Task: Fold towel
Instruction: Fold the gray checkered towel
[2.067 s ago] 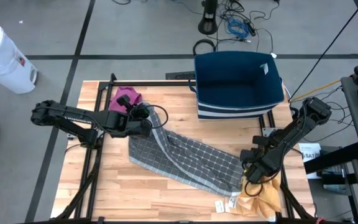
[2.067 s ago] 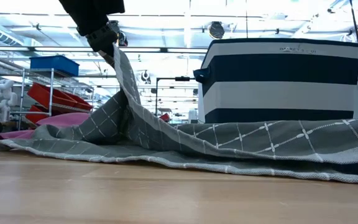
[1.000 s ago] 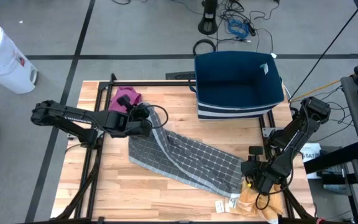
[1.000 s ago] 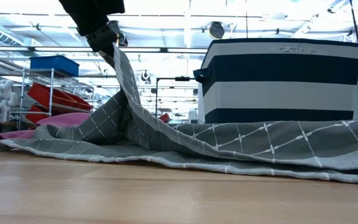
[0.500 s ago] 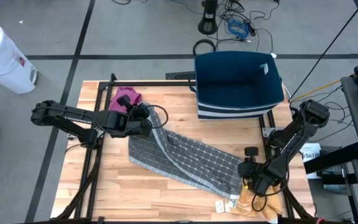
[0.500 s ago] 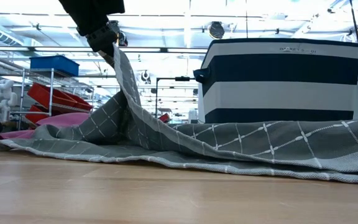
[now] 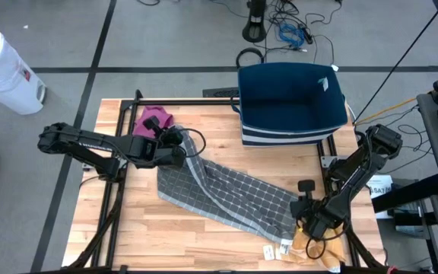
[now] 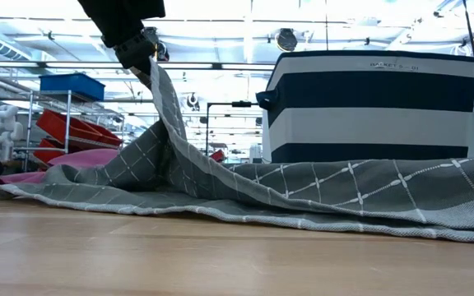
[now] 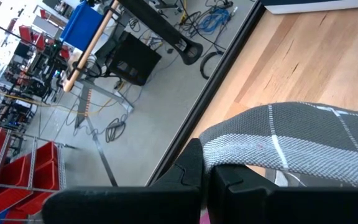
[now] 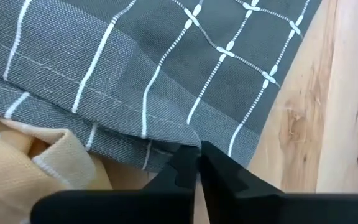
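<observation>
Grey checked cloth towel with white grid lines [image 7: 230, 196]: spread diagonally across the light wooden slatted table top [image 7: 166, 236], from near the left gripper down to the table's near right corner. One corner is raised off the table; the rest lies rumpled and flat, as is seen in the low view [image 8: 319, 193].

Left gripper [image 7: 182, 151]: closed on the raised corner of the towel, which is held above the table; in the left wrist view the cloth [image 9: 303, 140] is seen draped over the pinched fingers [image 9: 191, 171].

Right gripper [image 7: 301, 219]: lowered at the towel's far edge by the near right corner of the table. In the right wrist view the fingers [image 10: 182, 171] are pressed together at the hemmed edge of the towel [image 10: 166, 74]; cloth between the tips cannot be made out.

Navy and white striped fabric basket [image 7: 291, 103]: placed at the back of the table, right of centre.

Magenta cloth [image 7: 154, 120]: bunched at the back left corner.

Tan cloth [image 7: 322, 245]: crumpled at the near right corner, just beside the towel's edge, partly beneath it in the right wrist view [image 10: 36, 168].

White cylindrical bin [image 7: 2, 70]: on the floor, well apart from the table.
</observation>
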Robot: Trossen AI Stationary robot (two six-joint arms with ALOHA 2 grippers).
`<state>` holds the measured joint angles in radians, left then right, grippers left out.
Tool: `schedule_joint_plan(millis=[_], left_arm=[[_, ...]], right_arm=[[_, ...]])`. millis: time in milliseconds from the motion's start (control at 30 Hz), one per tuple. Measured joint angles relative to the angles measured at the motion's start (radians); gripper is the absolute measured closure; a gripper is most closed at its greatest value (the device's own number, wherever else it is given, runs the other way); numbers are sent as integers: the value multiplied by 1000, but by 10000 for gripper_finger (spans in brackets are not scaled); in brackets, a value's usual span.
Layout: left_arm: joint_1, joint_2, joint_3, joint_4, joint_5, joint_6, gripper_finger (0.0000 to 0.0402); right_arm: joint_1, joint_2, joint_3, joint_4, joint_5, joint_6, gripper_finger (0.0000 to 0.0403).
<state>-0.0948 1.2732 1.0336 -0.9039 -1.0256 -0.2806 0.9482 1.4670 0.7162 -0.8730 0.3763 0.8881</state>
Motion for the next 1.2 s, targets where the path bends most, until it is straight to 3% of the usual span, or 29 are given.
schedule_joint_plan(millis=[167,300,500,700,833,1067,1200], left_arm=[[0,0,0,0,0,0,401],[0,0,0,0,0,1,401],[2,0,0,0,0,1,401],[3,0,0,0,-1,2,401],[3,0,0,0,-1,5,401],[3,0,0,0,-1,5,401],[2,0,0,-1,-1,5,401]], right_arm=[[3,0,19,-149,65,83,402],[3,-8,16,-254,56,149,402],[-6,-7,-49,-204,-93,177,403],[-3,-8,-65,-177,-86,215,397],[-3,-8,-60,-207,-103,204,352],[-3,-48,43,-438,-116,251,238],[-3,-103,132,-491,-6,264,197]])
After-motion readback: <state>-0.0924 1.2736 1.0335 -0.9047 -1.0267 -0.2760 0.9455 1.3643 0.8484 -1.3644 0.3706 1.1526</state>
